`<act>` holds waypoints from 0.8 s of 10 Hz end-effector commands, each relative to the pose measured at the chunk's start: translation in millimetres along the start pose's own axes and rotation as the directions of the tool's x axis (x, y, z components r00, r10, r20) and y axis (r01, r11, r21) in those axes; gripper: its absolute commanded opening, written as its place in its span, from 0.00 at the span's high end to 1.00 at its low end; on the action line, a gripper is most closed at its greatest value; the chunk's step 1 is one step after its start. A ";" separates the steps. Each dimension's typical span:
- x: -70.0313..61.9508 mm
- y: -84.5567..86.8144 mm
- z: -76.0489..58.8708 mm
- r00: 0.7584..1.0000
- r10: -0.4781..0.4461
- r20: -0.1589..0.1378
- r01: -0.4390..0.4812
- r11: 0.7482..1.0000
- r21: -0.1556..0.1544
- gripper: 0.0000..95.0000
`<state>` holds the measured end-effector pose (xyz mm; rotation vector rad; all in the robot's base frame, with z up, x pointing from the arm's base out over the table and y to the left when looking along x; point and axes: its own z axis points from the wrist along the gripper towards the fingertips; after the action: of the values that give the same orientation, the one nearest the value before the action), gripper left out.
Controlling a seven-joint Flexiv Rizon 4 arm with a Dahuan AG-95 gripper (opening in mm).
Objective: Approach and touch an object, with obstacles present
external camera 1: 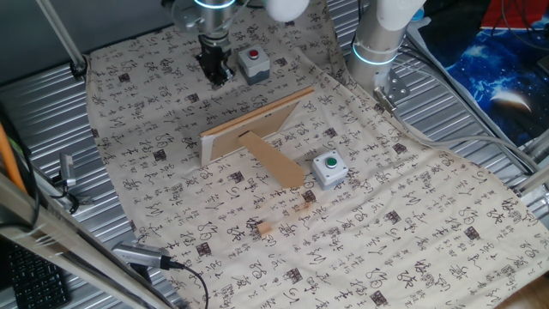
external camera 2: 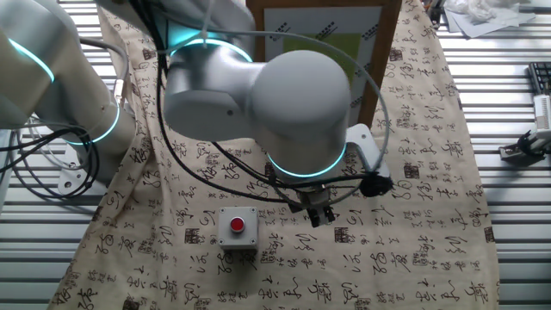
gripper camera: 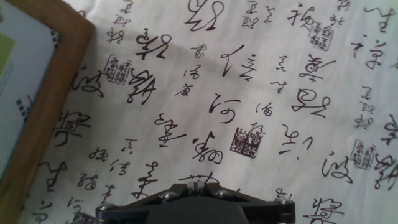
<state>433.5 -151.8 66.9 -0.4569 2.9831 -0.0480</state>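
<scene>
Two button boxes on the printed cloth (external camera 1: 386, 223), with the obstacle between them. Nearest in the one fixed view: the green box (external camera 1: 328, 168), just beside the tip of the leg (external camera 1: 276, 161), apart from it or barely touching, hard to say which. Behind that, the board (external camera 1: 257, 129), standing on edge and tilted back on the leg, squarely across the middle of the cloth. Farther back, on the far side of the board and clear of it, the gripper (external camera 1: 220, 79), pointing straight down and low over bare cloth. Beside it, near but not touching, the red box (external camera 1: 253, 63). Same gap in the other fixed view: gripper (external camera 2: 320, 217) to one side of the red box (external camera 2: 238, 226), nothing in between. Only cloth and a corner of the board (gripper camera: 43, 106) in the hand view, no box. The jaws are together; fingertips small and dark in both fixed views. Judging by position: board apparently cleared if red is the target, approach mostly done, touch not yet made. Left to do: a short sideways move onto the red box. If green is meant instead, far more remaining, with the board directly in the way.
</scene>
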 end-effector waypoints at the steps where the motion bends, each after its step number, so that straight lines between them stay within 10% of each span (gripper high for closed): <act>1: -0.1 -0.4 0.0 0.999 0.043 -0.019 -0.044 0.999 -0.008 1.00; 5: -18.3 -13.3 -0.2 1.000 0.014 -0.028 -0.014 1.000 -0.012 1.00; 8: -110.1 -60.9 6.3 0.999 -0.033 -0.028 0.032 0.999 -0.034 1.00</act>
<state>520.2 -171.5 72.1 -0.4881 3.0115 -0.0148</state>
